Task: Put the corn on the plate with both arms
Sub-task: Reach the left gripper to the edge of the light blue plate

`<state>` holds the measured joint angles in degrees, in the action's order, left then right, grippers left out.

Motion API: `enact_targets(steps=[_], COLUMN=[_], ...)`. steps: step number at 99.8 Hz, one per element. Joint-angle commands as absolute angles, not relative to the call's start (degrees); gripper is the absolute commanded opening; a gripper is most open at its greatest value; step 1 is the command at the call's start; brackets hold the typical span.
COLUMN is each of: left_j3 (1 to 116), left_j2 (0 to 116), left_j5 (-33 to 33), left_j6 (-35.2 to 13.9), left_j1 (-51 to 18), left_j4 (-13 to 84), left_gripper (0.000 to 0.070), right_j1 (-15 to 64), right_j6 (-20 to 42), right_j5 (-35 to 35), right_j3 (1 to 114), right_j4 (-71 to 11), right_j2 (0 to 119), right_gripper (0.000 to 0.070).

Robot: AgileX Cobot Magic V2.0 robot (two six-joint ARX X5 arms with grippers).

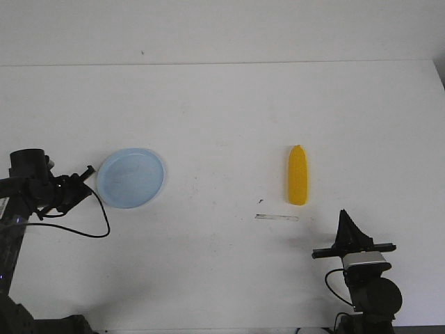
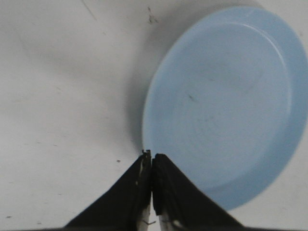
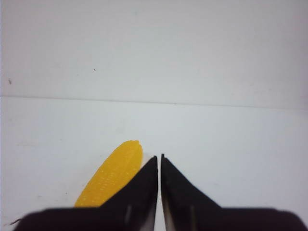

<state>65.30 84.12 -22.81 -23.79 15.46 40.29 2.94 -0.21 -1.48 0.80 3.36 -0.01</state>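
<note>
Your bumpy yellow corn cob (image 1: pixel 298 175) lies on the white bench (image 1: pixel 222 111), well apart from the round pale blue plastic plate (image 1: pixel 131 178). Your left hand (image 2: pixel 152 156) and right hand (image 3: pixel 159 161) are both clenched, holding nothing.

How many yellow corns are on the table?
1. The corn lies on the table's right half, ahead of the right gripper, far from the plate on the left. Nothing seems hidden.

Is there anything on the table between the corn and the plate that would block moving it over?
Nothing visible does. The corn lies right of centre and the plate sits to the left, with only bare table between them. A thin flat mark lies nearer the robot than the corn, off that path.
</note>
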Motion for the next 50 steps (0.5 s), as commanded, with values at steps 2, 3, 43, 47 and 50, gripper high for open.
enact_targets(steps=[2,3,43,47,50], left_j3=[66.26,66.26,66.26,66.26,66.24], left_j2=[86.04,86.24,91.26,91.66,91.90], left_j5=[-27.81,-27.79,-25.28,-25.04,-25.02], left_j6=[-24.27,-24.25,-20.49,-20.03,-19.84], left_j1=[16.19,16.27,17.04,17.02,17.02], left_j4=[40.27,40.27,40.05,39.86,39.66], left_gripper=[0.0002,0.0002,0.0258,0.0258,0.0258], right_j1=[3.03,3.03,3.03,3.03,3.03], right_j6=[-0.47,-0.47,-0.47,-0.47,-0.47], right_j5=[-1.48,-1.48,-1.48,-1.48,-1.48], right_j3=[0.73,0.73,0.73,0.73,0.73], right_j4=[4.08,4.08,4.08,4.08,4.08], right_j2=[0.08,0.05,0.08,0.05,0.08], right_gripper=[0.0014,0.0013,0.0013,0.0014,0.0013])
